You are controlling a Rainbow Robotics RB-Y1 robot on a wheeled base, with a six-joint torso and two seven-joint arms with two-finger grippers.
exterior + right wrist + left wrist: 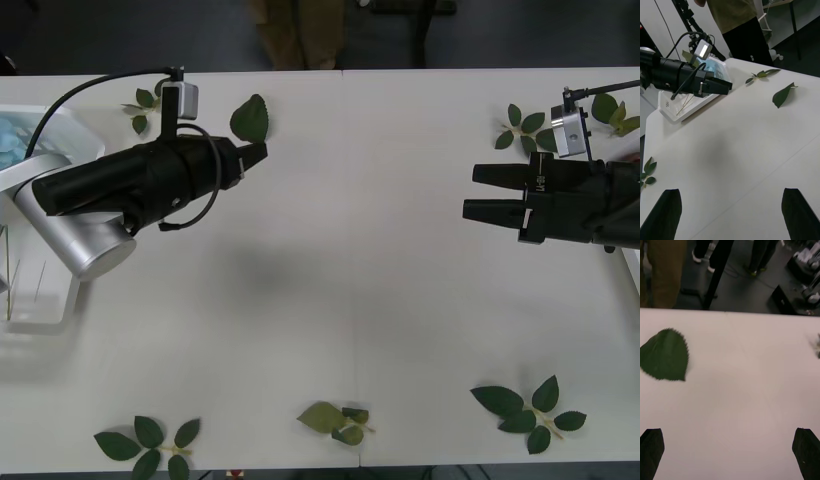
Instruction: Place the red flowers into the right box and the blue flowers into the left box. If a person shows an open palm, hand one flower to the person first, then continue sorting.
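Note:
My left gripper [256,155] hovers open and empty over the table, just right of the left box [45,315]. That white tray holds pale blue flowers [15,135]. In the right wrist view the same box [681,108] shows the blue flowers [716,69] behind the left gripper [727,87]. My right gripper [478,192] hangs open and empty over the table's right side, pointing left. The red flowers are mostly out of view. Of the right box only a pale sliver of rim [634,272] shows at the edge. A person [290,30] stands behind the table; no palm shows.
A large loose leaf [250,118] [665,354] lies just beyond my left gripper. Leaf sprigs lie at the back left [145,105], the back right [525,130], and along the front edge [148,445] [340,420] [528,408]. Bare table lies between the grippers.

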